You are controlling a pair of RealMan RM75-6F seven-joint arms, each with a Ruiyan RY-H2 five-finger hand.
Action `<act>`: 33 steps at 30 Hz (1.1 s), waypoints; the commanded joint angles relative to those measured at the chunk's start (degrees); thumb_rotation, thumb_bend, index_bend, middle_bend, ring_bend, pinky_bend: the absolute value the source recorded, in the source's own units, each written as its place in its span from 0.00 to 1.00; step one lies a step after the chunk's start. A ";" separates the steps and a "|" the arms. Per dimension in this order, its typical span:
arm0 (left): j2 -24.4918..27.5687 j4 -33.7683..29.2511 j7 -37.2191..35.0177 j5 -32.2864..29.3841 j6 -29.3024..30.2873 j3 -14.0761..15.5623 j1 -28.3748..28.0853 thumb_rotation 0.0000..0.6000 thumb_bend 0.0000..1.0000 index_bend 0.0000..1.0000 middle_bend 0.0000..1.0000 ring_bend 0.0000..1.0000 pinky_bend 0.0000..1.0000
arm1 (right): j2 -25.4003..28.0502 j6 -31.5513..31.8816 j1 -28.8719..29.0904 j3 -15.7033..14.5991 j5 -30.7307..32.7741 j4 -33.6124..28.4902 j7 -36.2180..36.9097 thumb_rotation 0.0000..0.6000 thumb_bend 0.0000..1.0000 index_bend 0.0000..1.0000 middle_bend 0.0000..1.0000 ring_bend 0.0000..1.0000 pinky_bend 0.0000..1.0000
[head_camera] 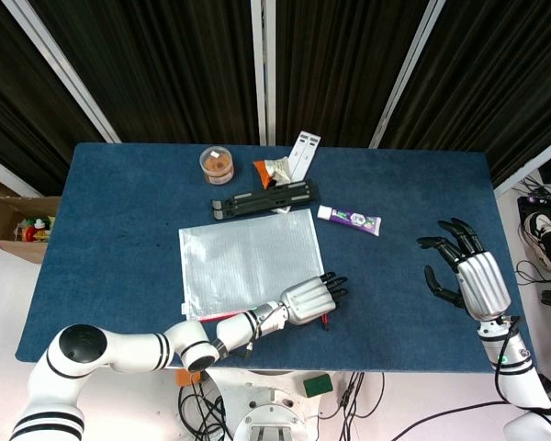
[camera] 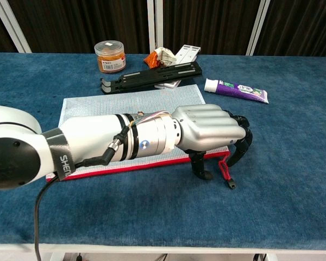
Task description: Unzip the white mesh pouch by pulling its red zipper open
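Observation:
The white mesh pouch (head_camera: 243,257) lies flat at mid-table, its red zipper (camera: 152,163) running along the near edge. The red pull cord (camera: 224,168) with a black tip trails off the pouch's near right corner. My left hand (camera: 212,128) hovers low over that corner, palm down. Its fingers (camera: 242,145) curl down just right of the cord and its thumb touches the cloth just left of it. The cord lies loose between them, not gripped. My right hand (head_camera: 468,273) hangs over the table's right side, fingers spread, holding nothing.
Along the back stand a clear-lidded jar (camera: 110,56), a black folding stand (camera: 152,73), a crumpled snack wrapper (camera: 158,56) and a white strip (camera: 186,53). A toothpaste tube (camera: 236,89) lies right of the pouch. The table's near edge is close in front of the cord.

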 commanded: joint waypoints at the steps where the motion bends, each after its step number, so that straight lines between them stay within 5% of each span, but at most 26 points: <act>1: -0.53 0.40 1.02 -1.47 -0.27 0.09 -0.53 1.00 0.26 0.48 0.16 0.03 0.13 | -0.06 -0.27 -0.11 -0.02 0.09 0.20 0.41 1.00 0.51 0.31 0.41 0.13 0.15; 33: -2.88 3.07 4.76 -7.88 2.16 2.40 -3.62 1.00 0.24 0.58 0.20 0.03 0.13 | -0.71 -1.20 -0.59 0.70 0.23 1.59 2.24 1.00 0.51 0.29 0.40 0.13 0.15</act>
